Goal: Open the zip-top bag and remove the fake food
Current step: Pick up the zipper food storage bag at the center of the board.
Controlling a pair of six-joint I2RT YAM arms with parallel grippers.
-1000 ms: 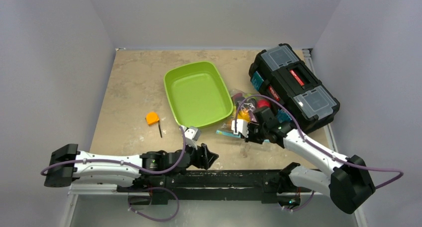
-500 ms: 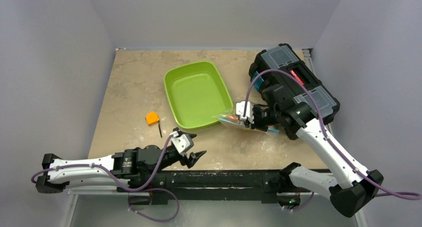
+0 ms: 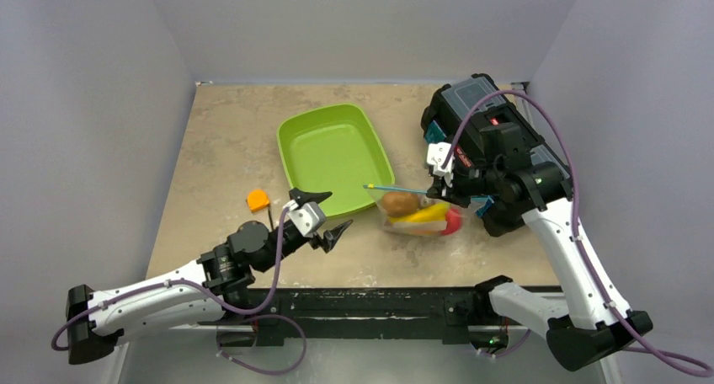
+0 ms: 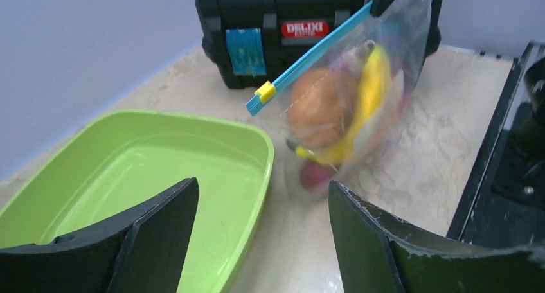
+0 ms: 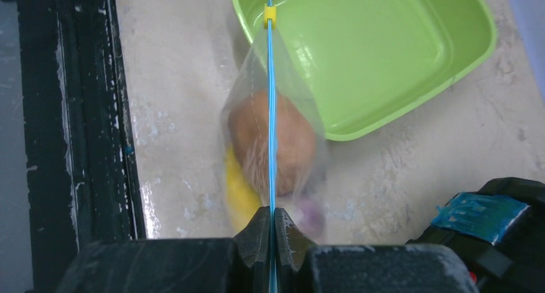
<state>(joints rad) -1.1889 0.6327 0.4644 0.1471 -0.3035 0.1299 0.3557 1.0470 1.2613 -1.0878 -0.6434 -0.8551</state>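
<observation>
My right gripper (image 3: 444,182) is shut on the blue zip strip (image 5: 271,113) of the clear zip-top bag (image 3: 417,211) and holds it lifted above the table, right of the green tray (image 3: 333,157). The bag hangs with the fake food inside: a brown piece (image 4: 319,105), a yellow banana (image 4: 373,81) and a reddish piece (image 3: 453,222). A yellow slider (image 4: 264,92) sits at the strip's free end. My left gripper (image 3: 320,216) is open and empty, left of the bag, near the tray's front corner (image 4: 257,177).
A black toolbox (image 3: 505,140) stands at the back right, behind the right arm. A small orange block with a black stick (image 3: 258,201) lies left of the tray. The black base rail (image 3: 370,304) runs along the near edge.
My right gripper has risen and lifted the bag off the table, so it now hangs. My left gripper has moved up and forward toward the tray corner, still open.
</observation>
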